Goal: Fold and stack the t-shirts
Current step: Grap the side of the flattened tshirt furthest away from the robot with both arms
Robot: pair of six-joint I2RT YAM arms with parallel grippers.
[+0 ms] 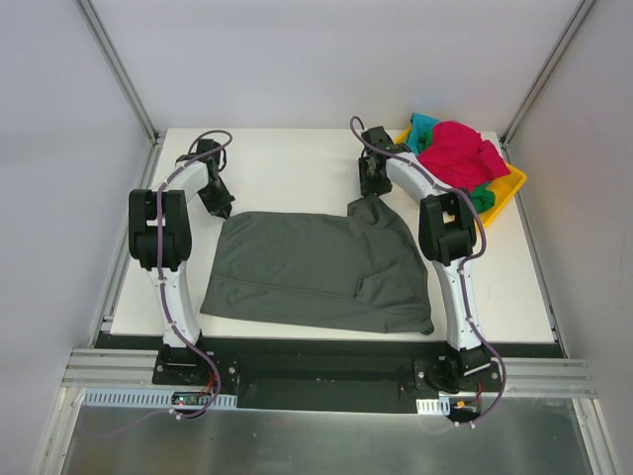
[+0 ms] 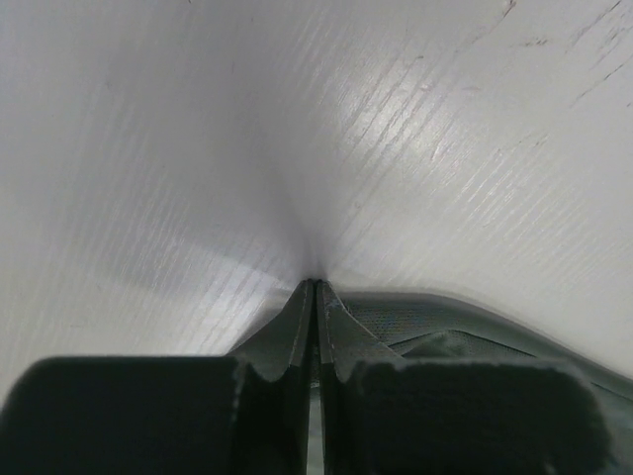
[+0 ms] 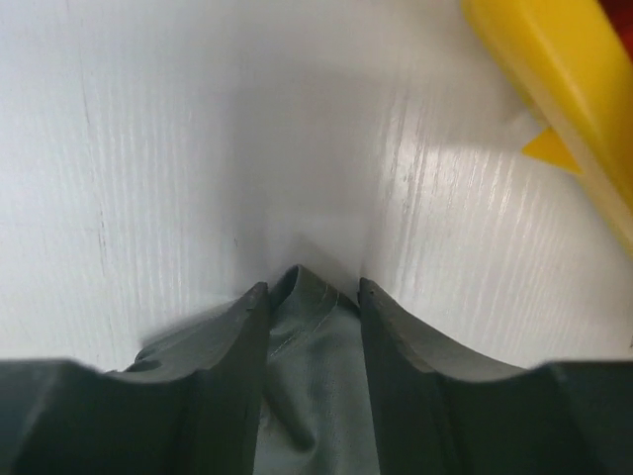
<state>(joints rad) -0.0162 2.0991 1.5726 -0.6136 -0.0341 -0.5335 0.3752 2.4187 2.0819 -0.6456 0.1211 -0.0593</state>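
My left gripper (image 1: 220, 205) has its jaws pressed together on what looks like the far-left corner of the grey t-shirt (image 1: 316, 267). My right gripper (image 1: 371, 188) is closing on a bunched peak of cloth at the far-right corner, with grey fabric filling the gap between its fingers (image 3: 252, 327). The shirt lies spread flat on the table (image 1: 287, 158), its long axis running left to right between my two grippers. All of its body lies on the near side of both jaws, towards my bases, so I judge the fold must carry this far edge back over it.
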